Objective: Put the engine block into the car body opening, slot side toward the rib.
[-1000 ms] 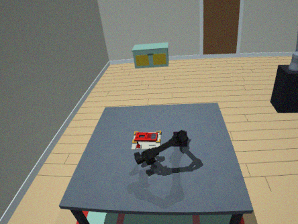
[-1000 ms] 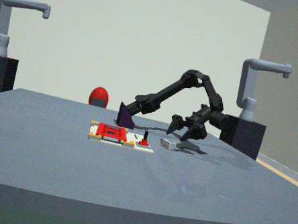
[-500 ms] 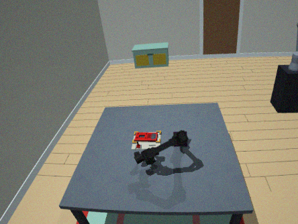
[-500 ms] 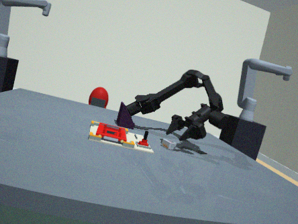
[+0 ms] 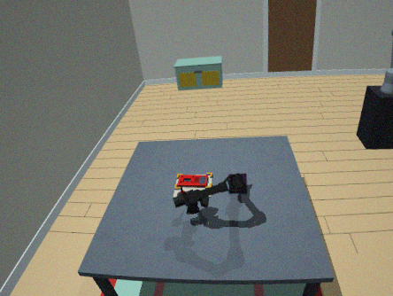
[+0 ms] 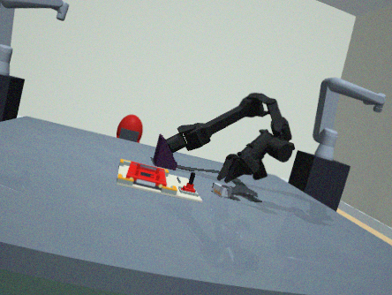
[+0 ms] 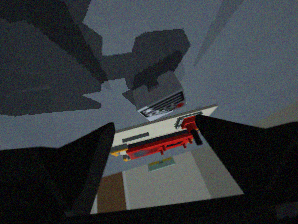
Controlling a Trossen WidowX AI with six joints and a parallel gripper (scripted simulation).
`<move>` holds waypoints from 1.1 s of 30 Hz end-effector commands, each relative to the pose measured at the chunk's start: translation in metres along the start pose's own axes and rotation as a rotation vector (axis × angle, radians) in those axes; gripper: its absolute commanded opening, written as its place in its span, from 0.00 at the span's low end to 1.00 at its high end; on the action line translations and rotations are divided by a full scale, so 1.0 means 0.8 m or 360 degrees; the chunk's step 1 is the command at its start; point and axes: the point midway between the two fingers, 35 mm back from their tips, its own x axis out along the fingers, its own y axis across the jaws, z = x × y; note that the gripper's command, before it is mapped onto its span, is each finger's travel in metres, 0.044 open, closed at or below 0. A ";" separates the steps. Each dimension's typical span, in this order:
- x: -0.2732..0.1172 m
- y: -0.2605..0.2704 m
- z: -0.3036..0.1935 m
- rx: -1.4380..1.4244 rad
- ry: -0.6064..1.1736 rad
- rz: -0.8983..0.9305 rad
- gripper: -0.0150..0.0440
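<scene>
The engine block (image 6: 220,190) (image 7: 162,102), a small grey-white block with a dark slotted face, lies on the table just right of the white base plate in the exterior view. The car body (image 5: 193,180) (image 6: 137,169) (image 7: 160,145) is red, with a dark opening in its top, and sits among yellow corner pieces. My gripper (image 6: 242,177) (image 7: 155,122) is open and empty, above and right of the block in the exterior view. The block is apart from the fingers. In the top view I cannot make the block out. The rib is too small to tell.
A red piece with an upright black lever (image 6: 192,177) (image 7: 196,136) stands at the plate's end nearest the block. A dark purple wedge (image 6: 163,155) stands behind the plate at the arm's base. A red rounded object (image 6: 130,126) is farther back.
</scene>
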 end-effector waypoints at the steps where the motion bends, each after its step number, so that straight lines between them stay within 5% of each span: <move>1: 0.002 0.001 -0.002 0.0155 -0.0068 0.0076 1.00; 33: -0.016 -0.019 -0.021 0.1562 -0.0692 0.0737 1.00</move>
